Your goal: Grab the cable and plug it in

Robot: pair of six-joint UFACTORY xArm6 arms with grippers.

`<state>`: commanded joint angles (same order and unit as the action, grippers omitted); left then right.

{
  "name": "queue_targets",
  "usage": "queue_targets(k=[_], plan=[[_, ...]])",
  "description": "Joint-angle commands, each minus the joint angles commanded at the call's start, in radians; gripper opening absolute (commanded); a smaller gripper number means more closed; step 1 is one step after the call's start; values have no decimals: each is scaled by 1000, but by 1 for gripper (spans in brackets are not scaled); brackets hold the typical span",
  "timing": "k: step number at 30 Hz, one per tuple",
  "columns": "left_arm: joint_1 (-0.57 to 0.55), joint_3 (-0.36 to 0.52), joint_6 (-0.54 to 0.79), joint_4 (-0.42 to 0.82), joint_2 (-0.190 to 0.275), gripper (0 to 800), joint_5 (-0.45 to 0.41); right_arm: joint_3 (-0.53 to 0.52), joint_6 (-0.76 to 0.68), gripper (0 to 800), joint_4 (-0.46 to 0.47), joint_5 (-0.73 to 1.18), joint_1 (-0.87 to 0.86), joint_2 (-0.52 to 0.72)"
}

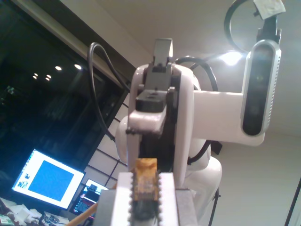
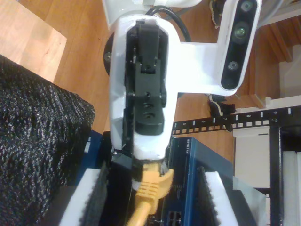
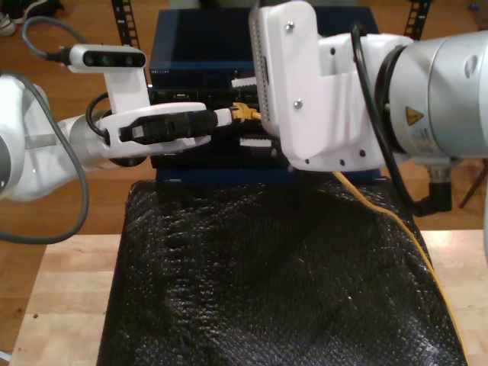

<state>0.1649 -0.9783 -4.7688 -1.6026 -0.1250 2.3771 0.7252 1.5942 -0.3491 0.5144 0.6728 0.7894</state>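
Running up the exterior view's right edge, the yellow network cable (image 3: pixel 428 263) ended in its boot and clear plug (image 1: pixel 145 181) just in front of the blue network switch (image 3: pixel 191 46). The plug was above the far edge of the black mat (image 3: pixel 259 259).

The step in hand was judged to be closing the second gripper on the plug's boot. To do this well, the plug should be kept still and the boot midway between the open pads, with slack left in the cable behind it. The pads should then close evenly on the boot, without side load.

The first gripper (image 1: pixel 146 193), reaching in from the exterior view's left, had its toothed pads (image 1: pixel 123 197) pressed together on the plug. The second gripper (image 2: pixel 151 200) stood spread. Its pads (image 2: pixel 99 197) lay on either side of the yellow boot (image 2: pixel 151 186), and a gap showed on both sides. In the exterior view its toothed pads showed past its own white housing (image 3: pixel 305 84).
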Motion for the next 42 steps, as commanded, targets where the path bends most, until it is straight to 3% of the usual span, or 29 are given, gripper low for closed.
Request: queue_targets(k=[6,12,21,42], plan=[[0,0,0,0,0,24,0,0,-6,431,0,0,0,0],[0,0,0,0,0,24,0,0,-11,342,0,0,0,2],[0,-2,0,0,0,24,0,-2,-15,295,0,0,0,3],[0,0,-11,2,-2,24,5,-6,-15,269,0,0,0,6]])
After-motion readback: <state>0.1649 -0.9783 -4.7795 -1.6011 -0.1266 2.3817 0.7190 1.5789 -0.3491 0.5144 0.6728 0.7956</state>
